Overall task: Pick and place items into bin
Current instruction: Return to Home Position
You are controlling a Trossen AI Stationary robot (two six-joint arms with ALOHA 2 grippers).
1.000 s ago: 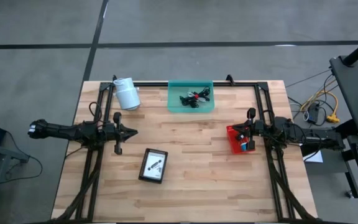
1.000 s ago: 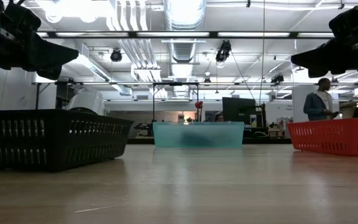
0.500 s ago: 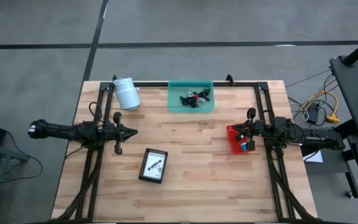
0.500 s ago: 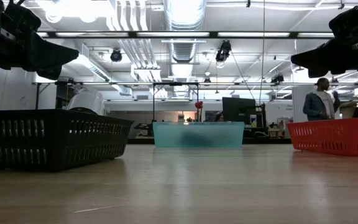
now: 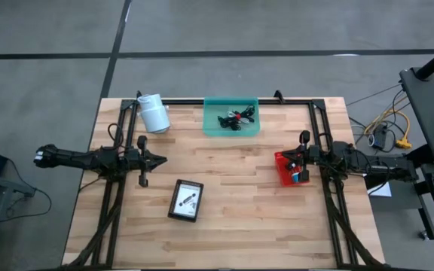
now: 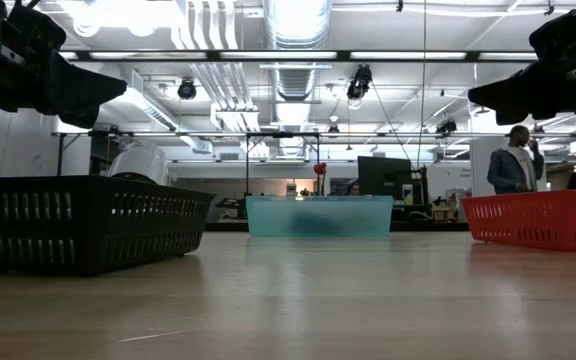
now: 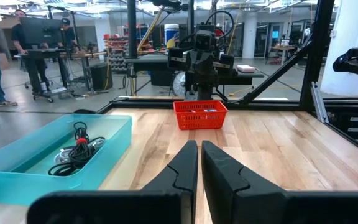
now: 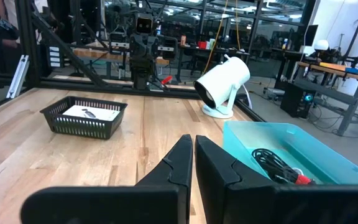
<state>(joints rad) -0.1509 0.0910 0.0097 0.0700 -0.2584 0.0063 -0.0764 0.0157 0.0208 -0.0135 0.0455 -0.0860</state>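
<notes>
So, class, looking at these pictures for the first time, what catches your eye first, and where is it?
The teal bin at the far edge of the table, holding tangled cables, stands out most. A red bin sits at the right by the right gripper, and a black bin with white cards lies nearer the front. Both that gripper and the left gripper are shut and empty.

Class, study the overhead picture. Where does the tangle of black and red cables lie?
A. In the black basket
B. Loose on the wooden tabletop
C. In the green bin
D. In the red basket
C: the cables lie tangled inside the walls of the green bin, as both the high view and the left wrist view show.
</notes>
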